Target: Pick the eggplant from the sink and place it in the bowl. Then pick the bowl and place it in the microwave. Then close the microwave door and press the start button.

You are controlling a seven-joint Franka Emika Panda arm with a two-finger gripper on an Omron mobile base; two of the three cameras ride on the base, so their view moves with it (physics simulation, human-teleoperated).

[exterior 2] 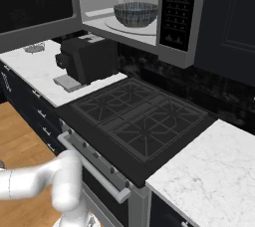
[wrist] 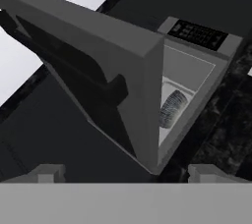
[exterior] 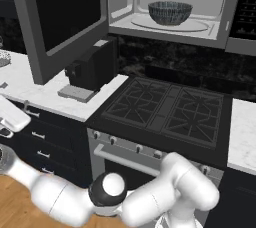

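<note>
We find the ribbed bowl (exterior: pixel 170 12) on the microwave (exterior 2: pixel 175 42) turntable, its contents hidden; the flat door (exterior: pixel 65 17) stands ajar (gripper (wrist: pixel 126 173) fingers wide, holding nothing).

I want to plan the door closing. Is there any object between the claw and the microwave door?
Nothing visible does. In the hand view the open claw faces the microwave door with only free space between them. The bowl already sits inside the microwave, behind the door's swing.
</note>
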